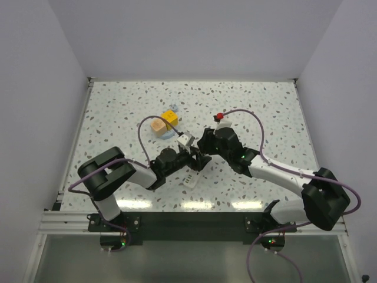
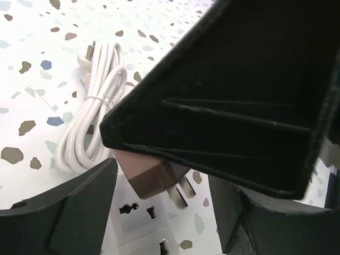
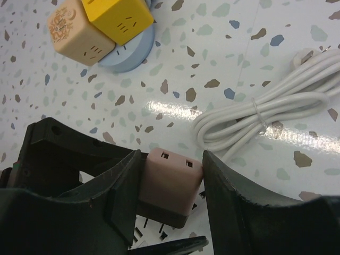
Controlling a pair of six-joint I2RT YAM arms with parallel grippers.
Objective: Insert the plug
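Note:
My right gripper is shut on the dusty-pink plug, one finger on each side face. In the left wrist view the plug hangs tilted under the right gripper's black body, and its two flat metal prongs are bare. They sit just above and to the right of a socket on the white power strip. My left gripper is open, its fingers either side of the strip with a gap on the right. In the top view both grippers meet at mid-table, left and right.
A coiled white cord tied with a band lies on the speckled tabletop beyond the plug. A peach cube and a yellow cube rest on a pale blue disc farther back left.

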